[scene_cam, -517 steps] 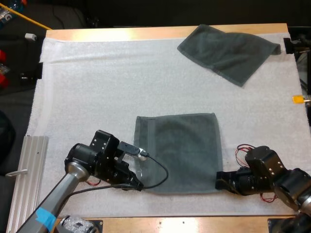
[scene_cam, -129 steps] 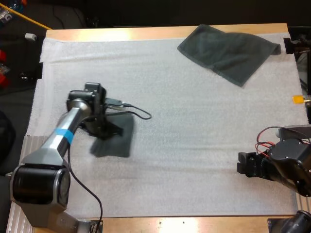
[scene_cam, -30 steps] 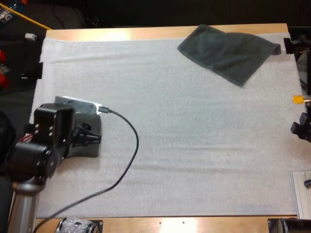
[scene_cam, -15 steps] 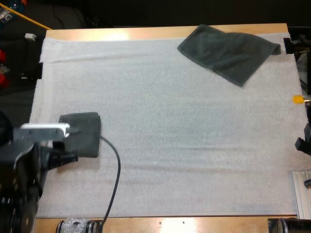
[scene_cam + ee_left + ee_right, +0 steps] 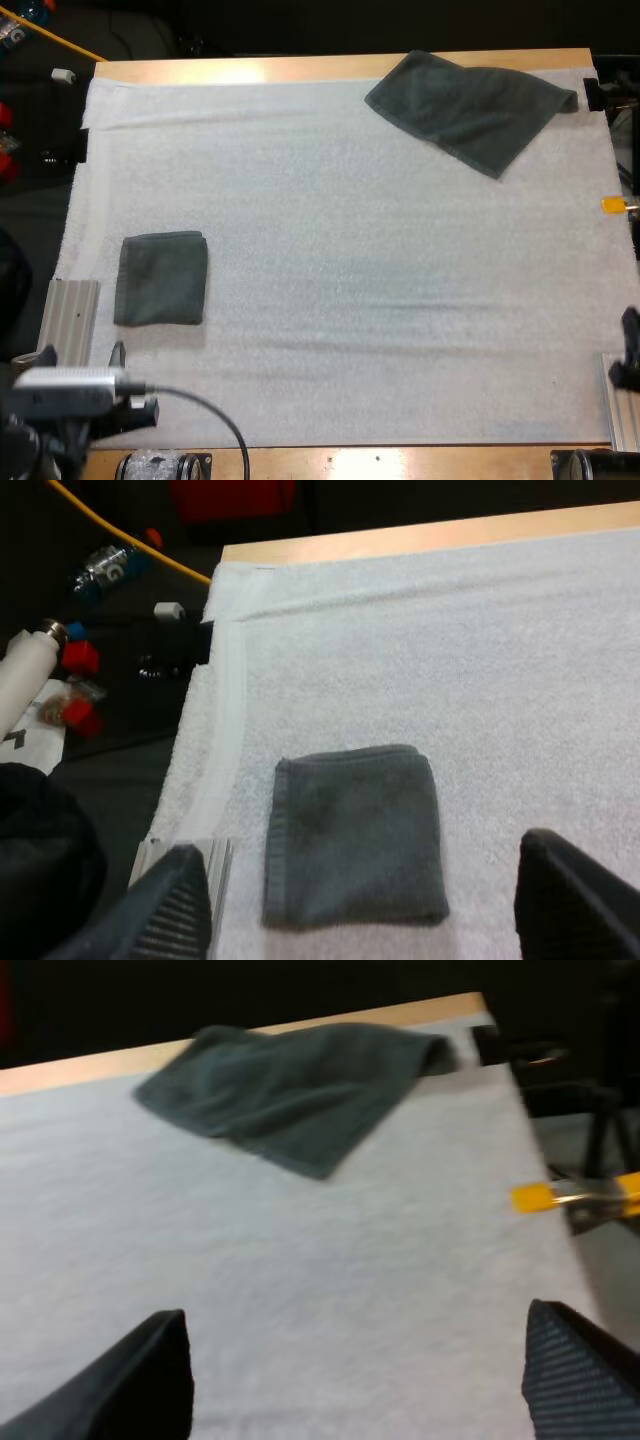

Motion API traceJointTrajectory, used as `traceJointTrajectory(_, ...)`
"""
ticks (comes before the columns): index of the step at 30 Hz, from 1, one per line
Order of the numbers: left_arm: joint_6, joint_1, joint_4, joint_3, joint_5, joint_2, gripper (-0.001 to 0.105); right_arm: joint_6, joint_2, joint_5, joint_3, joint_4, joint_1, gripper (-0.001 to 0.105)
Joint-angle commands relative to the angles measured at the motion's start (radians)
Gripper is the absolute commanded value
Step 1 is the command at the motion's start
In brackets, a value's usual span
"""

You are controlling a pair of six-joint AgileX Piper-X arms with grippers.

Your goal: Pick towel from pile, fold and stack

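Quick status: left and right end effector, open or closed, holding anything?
Left end effector: open, holding nothing, clear of the folded towel.
Right end effector: open, holding nothing.

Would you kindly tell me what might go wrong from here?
The loose towel lies at the far right corner of the mat, its tip at the edge; a grasp there might drag it off. The folded towel sits near the mat's left edge, so stacking onto it may shove it off.
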Motion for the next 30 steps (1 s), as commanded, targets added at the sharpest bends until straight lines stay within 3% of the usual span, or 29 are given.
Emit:
traceJointTrajectory(1, -0.005, -0.002, 0.005, 0.0, 0.006, -0.019, 0.061, -0.012, -0.026, -0.029, -0.002, 0.018, -0.004, 0.067)
traceJointTrajectory(14, 0.016, -0.002, 0.118, 0.138, 0.006, -0.272, 0.061, -0.012, -0.248, -0.029, -0.001, 0.051, -0.004, 0.067)
traceJointTrajectory(22, 0.018, -0.002, 0.172, 0.137, 0.006, -0.473, 0.061, -0.012, -0.383, -0.028, 0.042, 0.084, -0.003, 0.067)
traceJointTrajectory(30, 0.059, 0.012, 0.147, 0.153, 0.013, -0.463, 0.061, -0.014, -0.377, -0.045, 0.152, -0.001, 0.008, 0.067)
